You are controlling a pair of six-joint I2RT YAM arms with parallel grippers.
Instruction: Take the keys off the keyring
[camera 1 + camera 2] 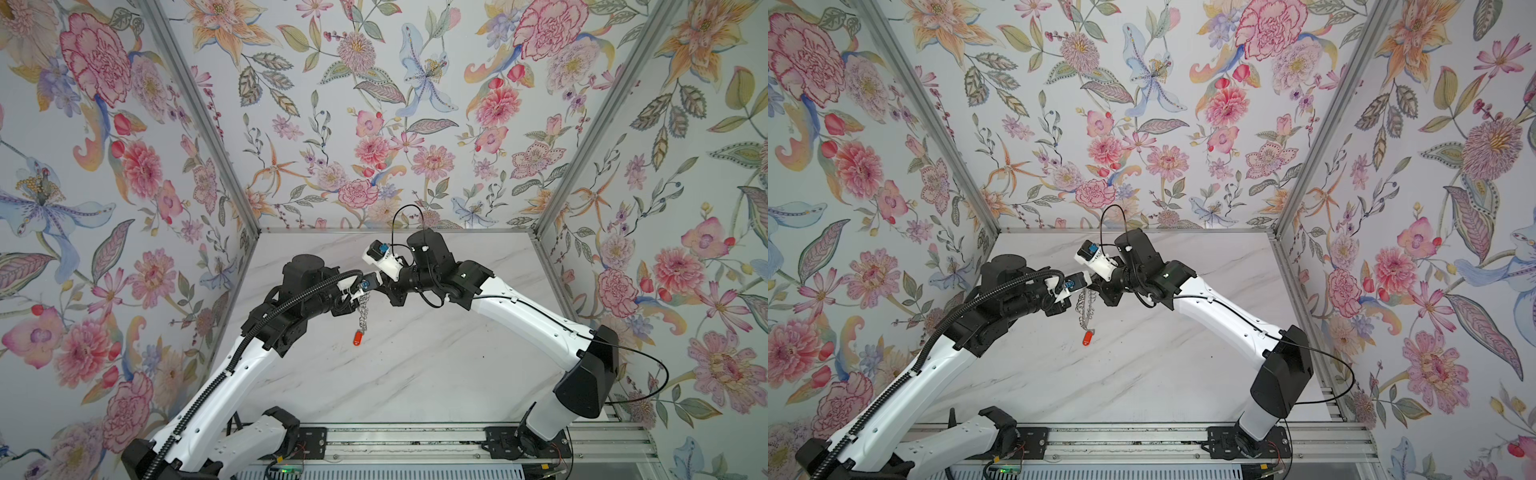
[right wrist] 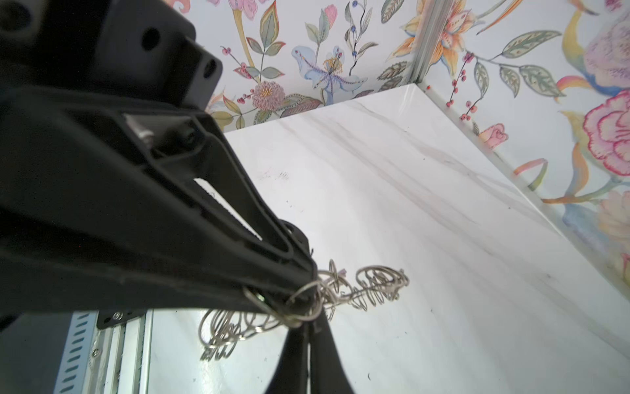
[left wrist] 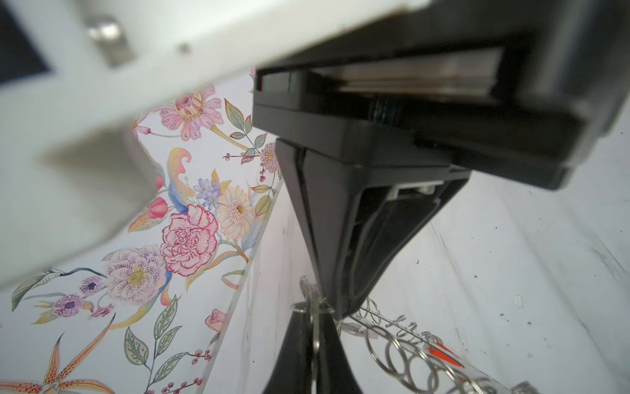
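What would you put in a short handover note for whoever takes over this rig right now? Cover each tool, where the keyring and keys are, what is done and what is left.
Left tool: shut on the wire loops of the keyring, held up over the table.
Right tool: shut on a keyring loop at the same spot, tip to tip with the left.
The keyring hangs edge-on below both tools, with the orange fob attached at its low end.
Done: ring gripped by both tools; no key seen off it.
Left: free the fob and any other keys, which are hard to make out.
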